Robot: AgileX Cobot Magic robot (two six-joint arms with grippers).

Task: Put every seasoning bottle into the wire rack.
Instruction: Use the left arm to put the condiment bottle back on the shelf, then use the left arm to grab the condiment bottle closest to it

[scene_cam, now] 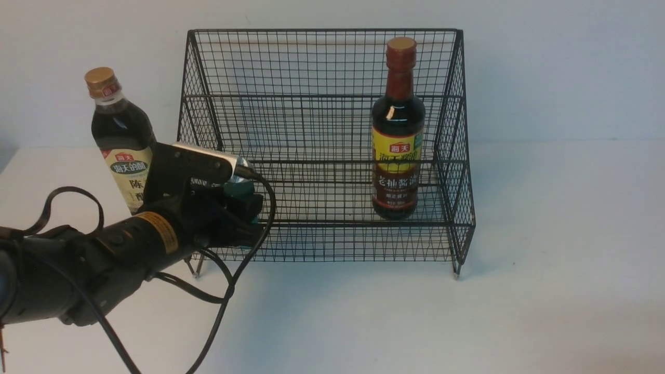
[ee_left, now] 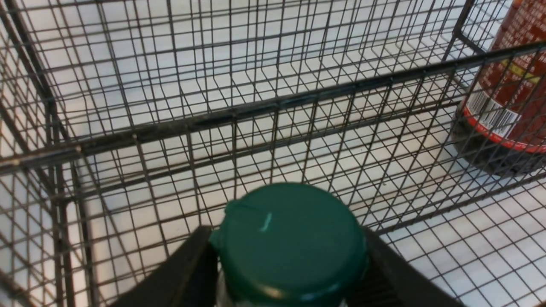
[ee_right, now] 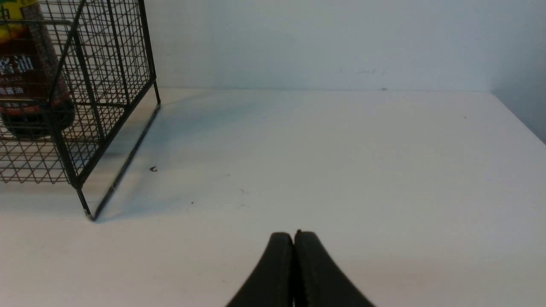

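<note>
Shaker [ee_left: 292, 243] between left gripper [ee_left: 290, 260] fingers, by rack [scene_cam: 317, 223]; grasped or released, I can't tell.
Soy sauce [scene_cam: 397, 156] stands inside; right gripper [ee_right: 294, 238] is clenched.

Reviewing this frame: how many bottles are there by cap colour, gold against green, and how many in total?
Gold caps: 2, the cream-label bottle and the yellow-and-red-label bottle
Green caps: 1, the shaker at the left gripper
Total: 3

Soft, cool light (faint bluish shadows); nearest end effector [ee_left: 290, 264] blurred.
</note>
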